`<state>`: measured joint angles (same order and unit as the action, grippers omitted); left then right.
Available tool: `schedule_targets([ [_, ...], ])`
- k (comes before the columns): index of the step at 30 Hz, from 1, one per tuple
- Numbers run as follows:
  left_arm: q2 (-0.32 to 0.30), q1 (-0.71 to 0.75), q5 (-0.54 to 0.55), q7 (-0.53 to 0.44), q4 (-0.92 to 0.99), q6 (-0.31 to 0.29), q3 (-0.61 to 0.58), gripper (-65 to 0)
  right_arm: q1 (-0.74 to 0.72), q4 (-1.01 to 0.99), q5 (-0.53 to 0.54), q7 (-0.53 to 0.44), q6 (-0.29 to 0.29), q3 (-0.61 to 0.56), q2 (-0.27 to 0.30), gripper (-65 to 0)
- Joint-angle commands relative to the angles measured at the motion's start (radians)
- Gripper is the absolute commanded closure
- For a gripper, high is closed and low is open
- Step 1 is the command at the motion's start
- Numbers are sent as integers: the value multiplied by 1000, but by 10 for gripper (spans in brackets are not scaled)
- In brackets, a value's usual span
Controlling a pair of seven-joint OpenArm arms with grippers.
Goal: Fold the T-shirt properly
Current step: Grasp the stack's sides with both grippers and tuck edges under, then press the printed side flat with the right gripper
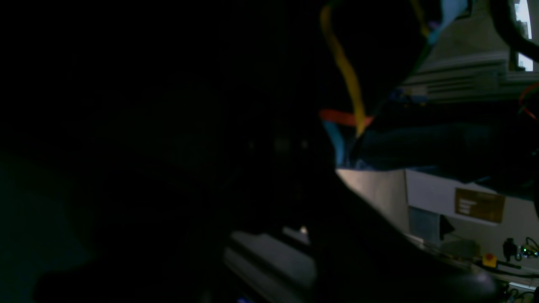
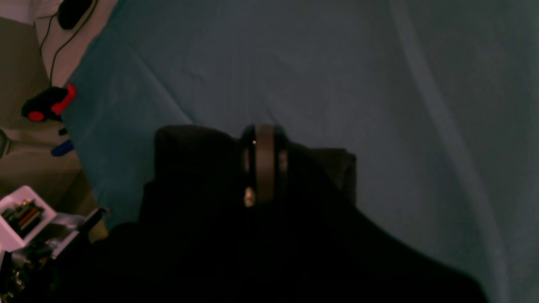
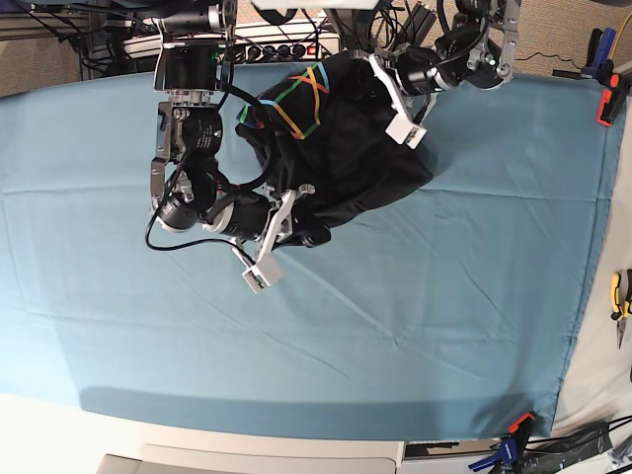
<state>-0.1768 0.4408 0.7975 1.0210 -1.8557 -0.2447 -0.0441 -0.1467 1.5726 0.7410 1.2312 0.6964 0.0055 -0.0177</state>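
The black T-shirt [image 3: 355, 168] lies bunched at the back middle of the teal table cloth [image 3: 415, 326], its rainbow line print [image 3: 296, 99] facing up at the back left. My right gripper [image 3: 314, 235] is shut on the shirt's near edge. In the right wrist view its fingers [image 2: 264, 168] are pressed together with black T-shirt cloth [image 2: 202, 202] around them. My left gripper [image 3: 360, 74] is buried in the shirt's far edge, apparently shut on it. The left wrist view is mostly blocked by dark T-shirt cloth [image 1: 168, 168], with yellow, red and blue print lines [image 1: 349, 84] close by.
Cables and a power strip [image 3: 276, 44] run along the table's far edge. Clamps [image 3: 607, 99] hold the cloth at the right edge and at the front right corner [image 3: 513, 430]. Pliers [image 3: 620, 296] lie off the cloth at the right. A white parts bin [image 2: 21, 219] stands below the table edge.
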Motion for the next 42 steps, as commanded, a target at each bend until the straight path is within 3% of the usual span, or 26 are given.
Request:
schedule_targets([
  [1, -3, 11, -43, 74, 0, 17, 0, -49, -22, 16, 25, -26, 2, 0, -2, 0],
  [4, -7, 13, -43, 89, 0, 16, 0, -49, -22, 16, 97, 9, 2, 0, -2, 0],
  [7, -6, 13, -43, 85, 0, 16, 0, -49, -21, 16, 386, 165, 2, 0, -2, 0],
  [9, -6, 11, -43, 85, 0, 16, 0, -49, -13, 17, 562, 165, 2, 0, -3, 0],
  [12, -6, 10, -43, 78, 0, 16, 0, -49, 37, 19, 662, 165, 2, 0, -5, 0],
  [20, -6, 11, -62, 69, 0, 16, 0, -49, 294, 197, 665, 165, 2, 0, 8, 0],
  [26, -6, 11, -66, 68, 0, 16, 0, -49, 542, 507, 660, 165, 2, 3, 120, 0],
  [30, -6, 10, -65, 62, 0, 16, 0, -49, 694, 640, 536, 165, 2, 31, 164, 0],
  [36, -6, 8, -64, 60, 0, 16, 0, -49, 726, 644, 359, 156, 0, 151, 158, 0],
  [42, -6, 8, -64, 56, 0, 16, 0, -49, 708, 644, 338, 111, -9, 192, 152, 0],
])
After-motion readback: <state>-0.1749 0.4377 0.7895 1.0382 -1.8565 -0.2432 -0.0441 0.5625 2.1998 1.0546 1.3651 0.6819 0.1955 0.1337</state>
